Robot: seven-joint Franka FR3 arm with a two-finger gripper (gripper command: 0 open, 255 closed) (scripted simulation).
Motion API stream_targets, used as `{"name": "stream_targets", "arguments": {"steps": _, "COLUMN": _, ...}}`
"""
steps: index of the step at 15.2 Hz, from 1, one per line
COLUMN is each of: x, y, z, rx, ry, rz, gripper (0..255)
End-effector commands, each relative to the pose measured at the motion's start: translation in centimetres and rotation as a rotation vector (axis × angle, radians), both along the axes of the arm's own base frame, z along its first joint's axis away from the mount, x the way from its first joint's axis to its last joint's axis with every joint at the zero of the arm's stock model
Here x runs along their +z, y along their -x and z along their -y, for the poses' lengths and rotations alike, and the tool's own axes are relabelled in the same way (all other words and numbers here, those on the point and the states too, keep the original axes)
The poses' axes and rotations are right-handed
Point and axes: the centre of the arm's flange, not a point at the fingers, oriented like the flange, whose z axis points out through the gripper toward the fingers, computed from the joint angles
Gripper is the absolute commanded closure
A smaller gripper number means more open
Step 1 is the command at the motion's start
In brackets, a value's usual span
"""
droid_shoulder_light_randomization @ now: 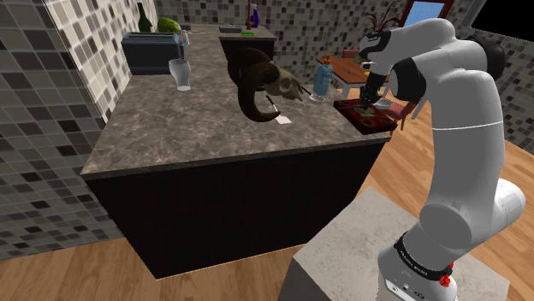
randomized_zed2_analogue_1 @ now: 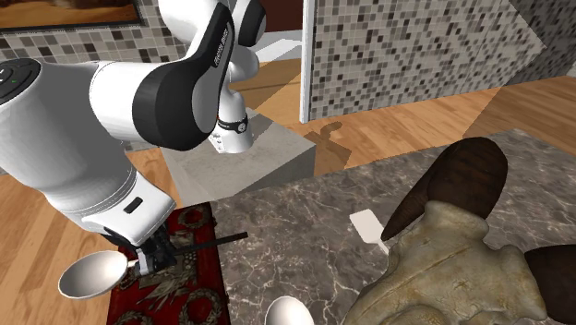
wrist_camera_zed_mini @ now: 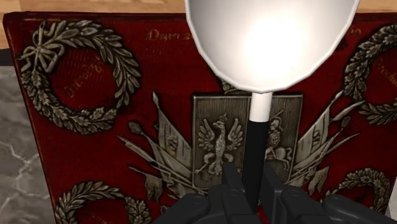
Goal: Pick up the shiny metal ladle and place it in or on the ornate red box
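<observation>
Gripper (wrist_camera_zed_mini: 252, 182) clasping ladle (wrist_camera_zed_mini: 270, 38), bowl forward — over red box (wrist_camera_zed_mini: 108, 153)

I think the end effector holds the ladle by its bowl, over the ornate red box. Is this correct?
Not quite. The end effector is shut on the ladle at its black handle, not at its bowl, which sticks out free ahead of the fingers. The wrist view shows this. The rest is right: the ladle is held over the ornate red box.
</observation>
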Motion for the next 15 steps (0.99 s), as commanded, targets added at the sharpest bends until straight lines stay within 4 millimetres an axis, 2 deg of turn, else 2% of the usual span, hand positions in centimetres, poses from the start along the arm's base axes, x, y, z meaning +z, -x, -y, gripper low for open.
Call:
{"name": "stream_targets", "arguments": {"steps": 1, "x": 0.0, "y": 0.0, "z": 0.0, "rx": 0.000, "ry": 0.000, "rz": 0.000, "gripper": 255}}
{"name": "stream_targets", "arguments": {"steps": 3, "x": 0.0, "y": 0.0, "z": 0.0, "rx": 0.000, "ry": 0.000, "rz": 0.000, "gripper": 255}}
{"name": "stream_targets", "arguments": {"steps": 4, "x": 0.0, "y": 0.0, "z": 0.0, "rx": 0.000, "ry": 0.000, "rz": 0.000, "gripper": 0}}
{"name": "stream_targets", "arguments": {"steps": 9, "x": 0.0, "y": 0.0, "z": 0.0, "rx": 0.000, "ry": 0.000, "rz": 0.000, "gripper": 0}}
{"name": "stream_targets", "arguments": {"steps": 13, "x": 4.9, "y": -0.2, "z": 0.7, "rx": 0.000, "ry": 0.000, "rz": 0.000, "gripper": 0}}
{"name": "stream_targets", "arguments": {"steps": 15, "x": 4.9, "y": -0.2, "z": 0.7, "rx": 0.000, "ry": 0.000, "rz": 0.000, "gripper": 0}}
